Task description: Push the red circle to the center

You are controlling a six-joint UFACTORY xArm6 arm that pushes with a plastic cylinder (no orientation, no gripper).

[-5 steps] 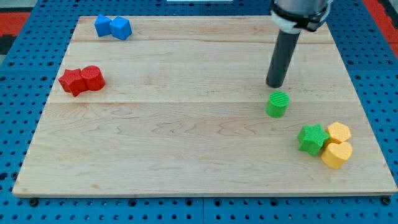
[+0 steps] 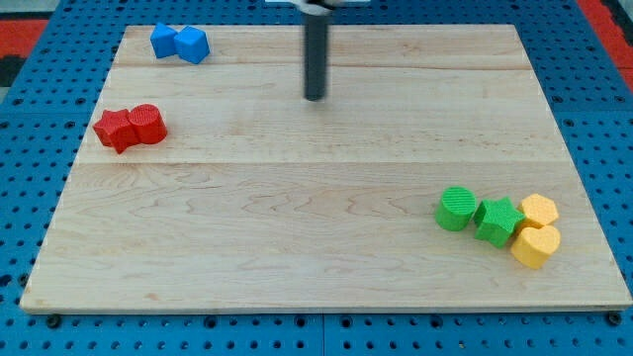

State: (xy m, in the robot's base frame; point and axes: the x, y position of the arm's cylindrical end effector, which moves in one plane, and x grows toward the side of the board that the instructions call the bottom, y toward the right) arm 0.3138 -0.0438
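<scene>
The red circle [image 2: 147, 123] sits near the board's left edge, touching a red star-shaped block [image 2: 116, 130] on its left. My tip [image 2: 315, 97] is in the upper middle of the wooden board [image 2: 297, 227], well to the right of the red circle and a little higher in the view. It touches no block.
Two blue blocks [image 2: 179, 44] lie together at the top left. At the lower right a green circle [image 2: 457, 209] touches a green star [image 2: 497, 221], with two yellow blocks [image 2: 537, 230] just beyond. Blue pegboard surrounds the board.
My tip has moved left and up the view, from just above the green circle to the upper middle. The green circle now lies lower, against the green star.
</scene>
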